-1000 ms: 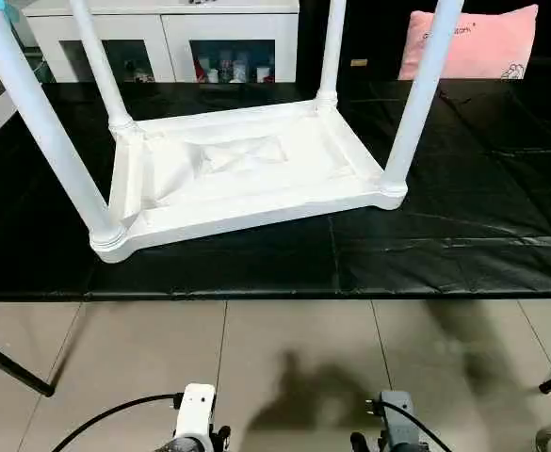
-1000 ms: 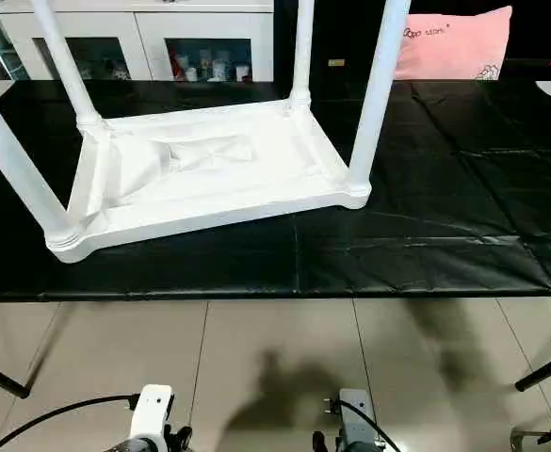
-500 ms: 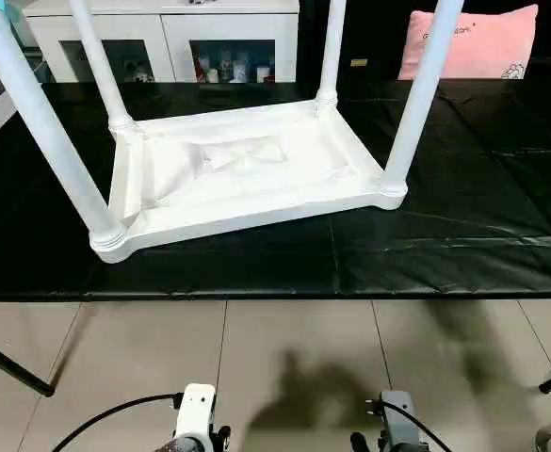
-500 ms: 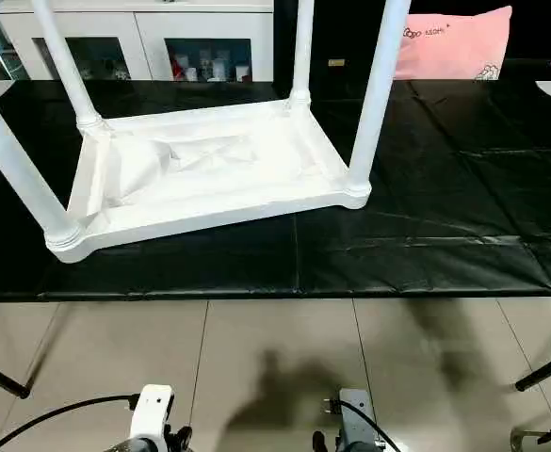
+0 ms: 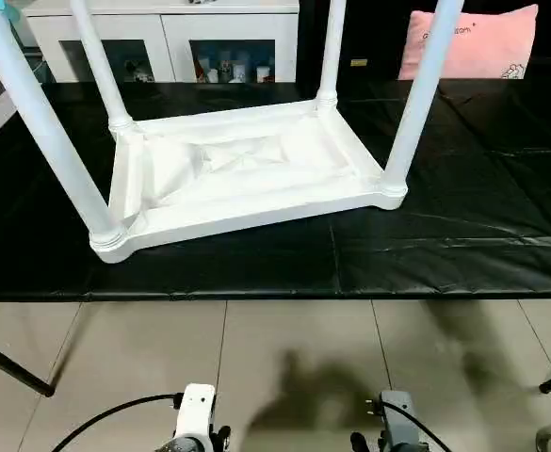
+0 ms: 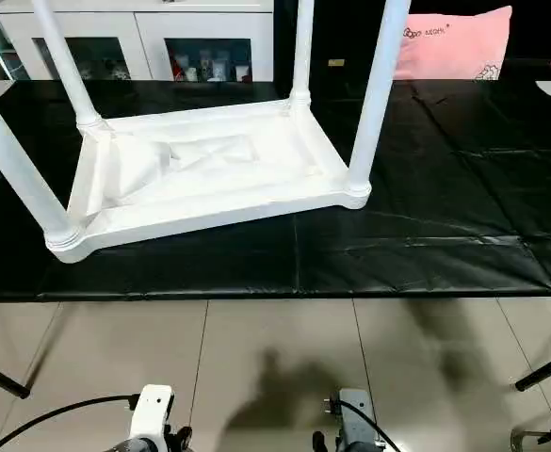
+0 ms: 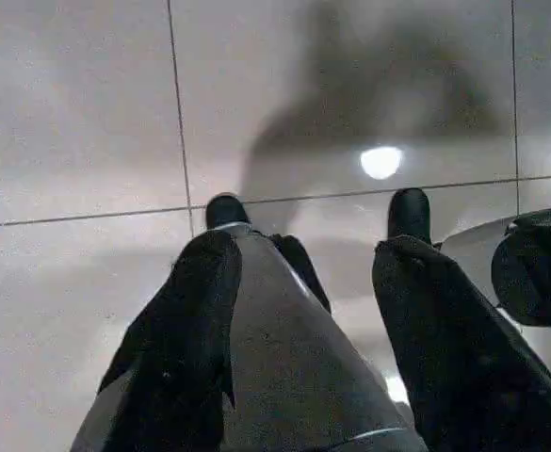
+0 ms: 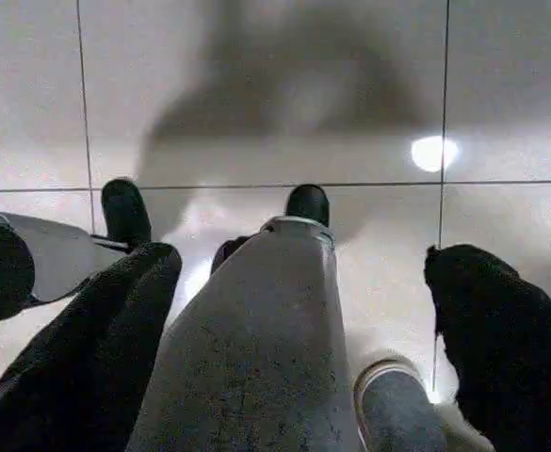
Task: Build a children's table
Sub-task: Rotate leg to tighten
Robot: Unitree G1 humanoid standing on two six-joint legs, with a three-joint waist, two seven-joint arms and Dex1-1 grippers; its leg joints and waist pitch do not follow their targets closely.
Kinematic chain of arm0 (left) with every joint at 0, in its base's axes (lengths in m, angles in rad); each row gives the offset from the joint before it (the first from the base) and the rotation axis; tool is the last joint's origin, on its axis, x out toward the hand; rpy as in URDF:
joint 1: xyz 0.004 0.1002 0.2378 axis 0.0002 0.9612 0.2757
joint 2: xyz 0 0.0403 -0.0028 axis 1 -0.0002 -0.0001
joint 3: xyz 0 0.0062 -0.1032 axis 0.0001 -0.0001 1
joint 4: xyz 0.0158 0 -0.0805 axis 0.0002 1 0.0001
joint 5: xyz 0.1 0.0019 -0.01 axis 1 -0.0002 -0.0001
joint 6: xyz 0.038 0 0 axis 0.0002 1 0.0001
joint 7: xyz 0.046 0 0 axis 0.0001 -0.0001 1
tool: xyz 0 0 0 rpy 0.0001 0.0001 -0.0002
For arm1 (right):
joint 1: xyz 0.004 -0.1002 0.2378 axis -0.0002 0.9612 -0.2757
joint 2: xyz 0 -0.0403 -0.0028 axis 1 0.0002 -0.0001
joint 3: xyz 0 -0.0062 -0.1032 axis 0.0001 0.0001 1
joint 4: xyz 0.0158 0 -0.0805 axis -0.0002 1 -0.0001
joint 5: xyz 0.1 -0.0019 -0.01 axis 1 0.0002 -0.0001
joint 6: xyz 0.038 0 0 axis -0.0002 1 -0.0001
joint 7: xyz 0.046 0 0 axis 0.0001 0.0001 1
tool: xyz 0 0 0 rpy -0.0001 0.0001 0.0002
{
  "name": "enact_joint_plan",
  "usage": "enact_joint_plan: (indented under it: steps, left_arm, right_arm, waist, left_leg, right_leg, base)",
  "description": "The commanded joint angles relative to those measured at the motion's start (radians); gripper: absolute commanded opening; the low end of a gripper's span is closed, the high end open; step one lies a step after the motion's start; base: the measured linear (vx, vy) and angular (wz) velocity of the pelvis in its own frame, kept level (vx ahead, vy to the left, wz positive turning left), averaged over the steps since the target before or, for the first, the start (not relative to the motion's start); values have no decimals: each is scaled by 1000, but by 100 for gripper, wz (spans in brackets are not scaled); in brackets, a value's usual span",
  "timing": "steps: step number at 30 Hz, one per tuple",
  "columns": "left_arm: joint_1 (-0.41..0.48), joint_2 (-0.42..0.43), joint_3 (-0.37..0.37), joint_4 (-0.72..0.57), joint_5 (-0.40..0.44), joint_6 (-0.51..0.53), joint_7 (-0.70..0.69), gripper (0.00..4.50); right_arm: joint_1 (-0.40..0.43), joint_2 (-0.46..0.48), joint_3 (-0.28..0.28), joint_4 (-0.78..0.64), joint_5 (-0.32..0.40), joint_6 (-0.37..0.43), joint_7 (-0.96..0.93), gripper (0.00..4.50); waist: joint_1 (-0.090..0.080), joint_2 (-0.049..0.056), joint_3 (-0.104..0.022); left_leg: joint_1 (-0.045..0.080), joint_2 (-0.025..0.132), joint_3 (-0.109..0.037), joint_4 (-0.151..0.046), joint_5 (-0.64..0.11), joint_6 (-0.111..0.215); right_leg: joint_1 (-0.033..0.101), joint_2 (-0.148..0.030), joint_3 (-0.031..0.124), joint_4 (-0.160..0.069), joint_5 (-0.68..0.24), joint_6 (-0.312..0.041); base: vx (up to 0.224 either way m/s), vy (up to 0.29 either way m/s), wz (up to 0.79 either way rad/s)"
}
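The black surface spans the frame's upper half, carrying the upside-down children's table at upper left, four legs rising. My left fingers and right fingers hang spread apart, empty, above the tiled floor.

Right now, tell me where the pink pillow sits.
In the left eye view the pink pillow lies at the far right, behind the black-covered table, right of the white cabinet.
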Motion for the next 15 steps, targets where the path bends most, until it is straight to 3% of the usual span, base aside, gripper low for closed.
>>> enact_joint_plan:
  steps: [1,15]
  left_arm:
    - [-2,3,9,8,7,5,0,260]
    - [-2,3,9,8,7,5,0,260]
  right_arm:
    - [9,2,1,7,-11,7,0,450]
    - [9,2,1,7,-11,7,0,450]
  waist:
    - [-1,-3,-29]
    - [-2,-4,-29]
  left_leg:
    - [19,97,-44,-95,-349,19]
    - [19,97,-44,-95,-355,17]
  right_leg:
    - [17,-100,51,-87,-220,-242]
    - [17,-100,51,-87,-225,-241]
  base:
    - [0,0,0]
    - [0,0,0]
